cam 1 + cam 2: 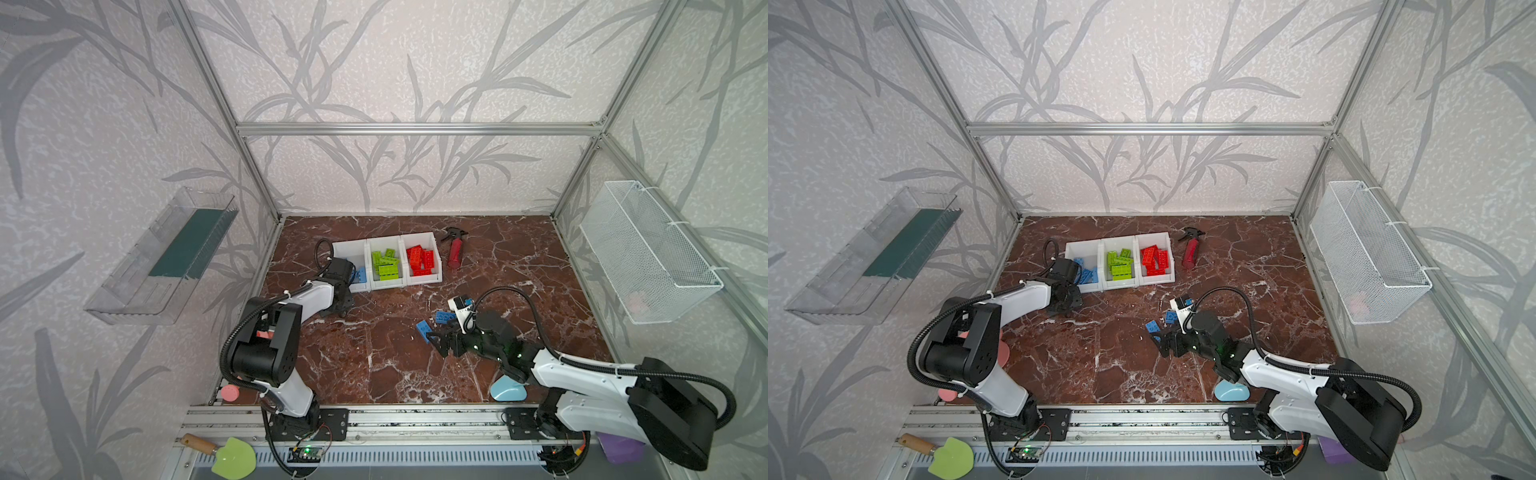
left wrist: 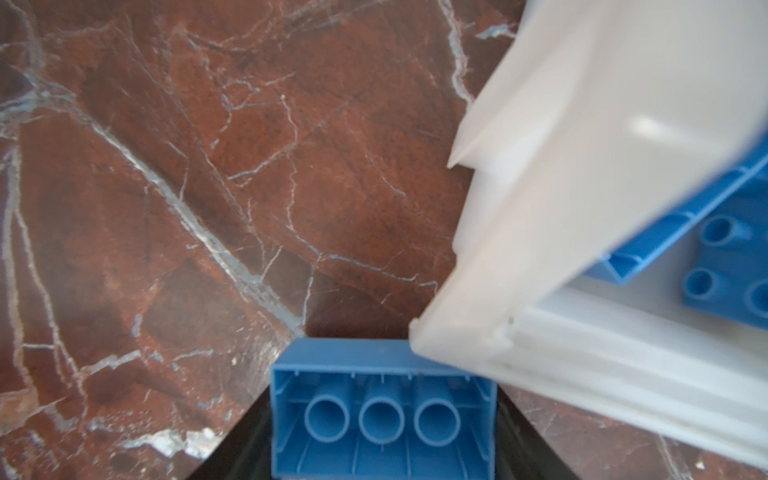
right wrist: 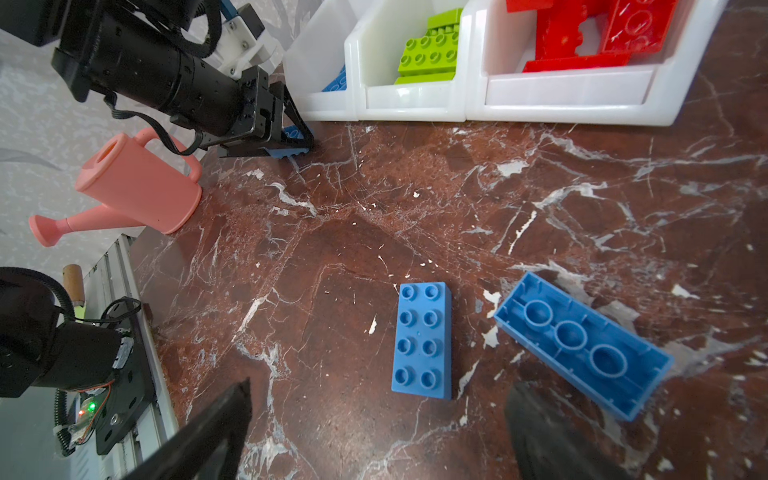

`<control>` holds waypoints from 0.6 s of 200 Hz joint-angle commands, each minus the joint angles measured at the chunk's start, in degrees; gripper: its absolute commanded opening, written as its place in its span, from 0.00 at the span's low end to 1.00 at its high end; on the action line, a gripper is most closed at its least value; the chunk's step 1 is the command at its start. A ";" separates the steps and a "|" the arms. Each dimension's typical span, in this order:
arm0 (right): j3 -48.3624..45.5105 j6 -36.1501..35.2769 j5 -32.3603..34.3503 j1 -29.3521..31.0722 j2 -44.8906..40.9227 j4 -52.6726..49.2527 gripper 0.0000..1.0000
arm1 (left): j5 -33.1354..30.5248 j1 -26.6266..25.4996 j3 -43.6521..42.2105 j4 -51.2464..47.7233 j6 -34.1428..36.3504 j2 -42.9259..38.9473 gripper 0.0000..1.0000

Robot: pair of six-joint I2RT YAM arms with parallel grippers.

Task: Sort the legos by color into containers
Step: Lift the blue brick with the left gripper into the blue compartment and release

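Observation:
Three joined white containers (image 1: 388,286) stand at the back of the marble floor. The left one holds blue legos (image 1: 1087,274), the middle one green legos (image 1: 386,264), the right one red legos (image 1: 422,259). My left gripper (image 1: 343,309) hovers low by the left container's front corner, shut on a blue lego (image 2: 382,415) whose hollow underside faces the wrist camera. Two more blue legos lie on the floor, one studs up (image 3: 422,340) and one upside down (image 3: 582,345). My right gripper (image 3: 378,432) stands open just short of them, holding nothing.
A red spray bottle (image 1: 455,251) lies right of the containers. A pink watering can (image 3: 141,183) sits by the left arm's base and a light blue object (image 1: 508,388) by the right arm's. On the walls hang a clear tray (image 1: 166,257) and a mesh basket (image 1: 648,253).

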 commanded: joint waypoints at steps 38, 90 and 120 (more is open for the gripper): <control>1.28 0.21 -0.58 -0.22 -0.97 1.89 0.96 | -3.22 -6.30 1.55 -8.10 -0.55 -12.05 0.52; 1.18 0.26 -0.45 -0.18 -1.38 1.90 0.96 | -1.61 -10.92 10.82 -14.16 2.66 -14.10 0.52; 1.06 -0.37 0.34 -0.18 -1.96 1.17 0.96 | -0.56 -10.95 17.18 -15.55 5.61 -8.25 0.53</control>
